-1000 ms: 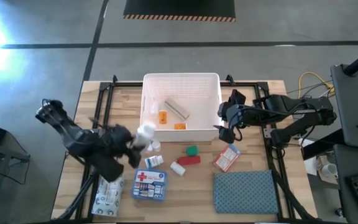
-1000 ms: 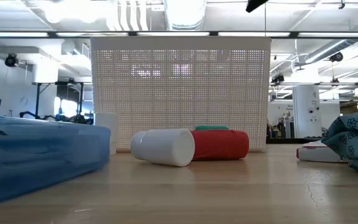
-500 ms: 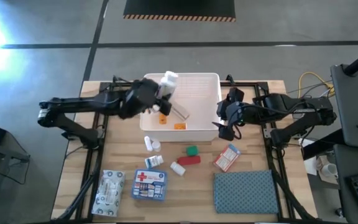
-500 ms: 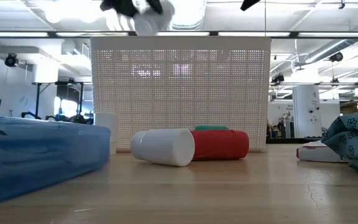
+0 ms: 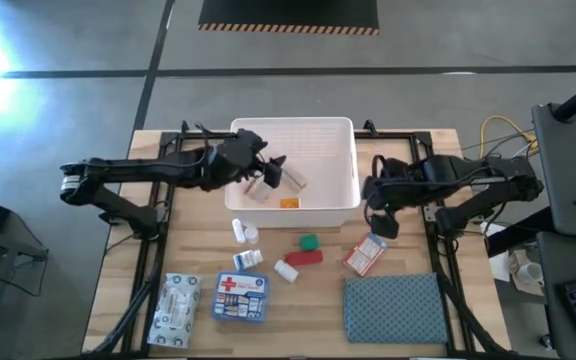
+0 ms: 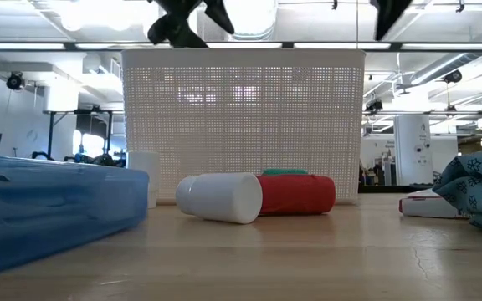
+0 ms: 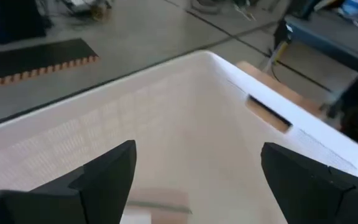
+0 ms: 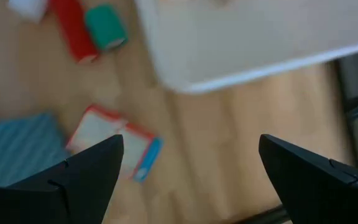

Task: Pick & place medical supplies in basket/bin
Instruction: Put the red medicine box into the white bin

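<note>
The white gridded basket (image 5: 340,135) stands at the table's far middle. My left gripper (image 5: 265,167) hangs open over its left half; in the left wrist view, the gripper (image 7: 194,180) has only the basket's inside (image 7: 185,118) between its fingers. A white pill bottle (image 5: 257,191), a grey pack (image 5: 291,178) and an orange pack (image 5: 288,203) lie on the basket floor. My right gripper (image 5: 378,208) hovers open just right of the basket, above the table. The red-and-white packet (image 5: 365,253) lies near it, also seen in the right wrist view (image 8: 114,146).
Near the basket lie a small white bottle (image 5: 240,232), a green pack (image 5: 309,242), a red pack (image 5: 305,258), a lying white bottle (image 5: 286,270) and a small blue-white box (image 5: 248,260). The first-aid box (image 5: 241,297), patterned packet (image 5: 176,300) and blue-grey cloth (image 5: 393,308) sit along the near edge.
My left gripper carried a white pill bottle up from the table's left middle toward the far edge, over the basket, then opened and let go; the bottle now lies in the basket. My right gripper shifted slightly right and toward the near edge, away from the basket wall.
</note>
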{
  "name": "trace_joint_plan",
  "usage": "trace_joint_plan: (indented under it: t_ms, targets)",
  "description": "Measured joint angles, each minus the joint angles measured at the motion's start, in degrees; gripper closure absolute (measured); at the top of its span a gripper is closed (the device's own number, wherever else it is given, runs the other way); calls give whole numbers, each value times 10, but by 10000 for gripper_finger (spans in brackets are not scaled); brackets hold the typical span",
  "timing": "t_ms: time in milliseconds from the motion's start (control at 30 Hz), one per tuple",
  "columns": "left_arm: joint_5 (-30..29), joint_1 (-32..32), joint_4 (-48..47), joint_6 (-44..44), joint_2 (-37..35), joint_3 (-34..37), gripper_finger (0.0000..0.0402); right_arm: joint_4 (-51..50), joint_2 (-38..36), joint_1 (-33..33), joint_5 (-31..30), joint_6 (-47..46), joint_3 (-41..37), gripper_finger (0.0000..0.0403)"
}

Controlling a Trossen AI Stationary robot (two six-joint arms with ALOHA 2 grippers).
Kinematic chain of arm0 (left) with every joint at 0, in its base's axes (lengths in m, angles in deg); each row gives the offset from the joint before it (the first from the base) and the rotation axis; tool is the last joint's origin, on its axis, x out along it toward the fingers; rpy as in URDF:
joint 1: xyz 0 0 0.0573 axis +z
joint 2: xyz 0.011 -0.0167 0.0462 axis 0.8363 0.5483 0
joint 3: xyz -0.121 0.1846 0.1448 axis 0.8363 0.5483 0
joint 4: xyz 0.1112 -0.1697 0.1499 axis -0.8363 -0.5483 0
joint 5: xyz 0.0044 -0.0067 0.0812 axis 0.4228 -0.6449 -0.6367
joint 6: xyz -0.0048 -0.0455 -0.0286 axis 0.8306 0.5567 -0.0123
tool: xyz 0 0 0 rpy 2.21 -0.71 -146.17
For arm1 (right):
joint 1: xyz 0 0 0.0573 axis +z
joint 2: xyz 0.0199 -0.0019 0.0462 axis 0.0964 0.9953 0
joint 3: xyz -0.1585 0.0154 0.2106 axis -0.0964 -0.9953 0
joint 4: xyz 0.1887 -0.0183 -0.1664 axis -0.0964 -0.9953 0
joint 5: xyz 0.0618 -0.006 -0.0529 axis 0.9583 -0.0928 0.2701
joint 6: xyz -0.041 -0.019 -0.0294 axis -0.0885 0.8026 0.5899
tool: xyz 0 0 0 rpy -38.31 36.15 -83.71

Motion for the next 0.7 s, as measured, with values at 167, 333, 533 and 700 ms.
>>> trace_joint_plan:
  t_ms: [167,333,533,700]
  targets:
    - [72,-40,-73,5,-16,-28,80,1,-11,24,55,3,-89,38]
    - [85,-121,-109,40,-25,-35,79,37,-31,103,14,28,-203,38]
    - [83,-201,-108,73,-29,-35,79,162,-26,172,28,26,-320,38]
    - [80,-240,-119,92,-30,-35,79,239,0,211,24,24,-375,38]
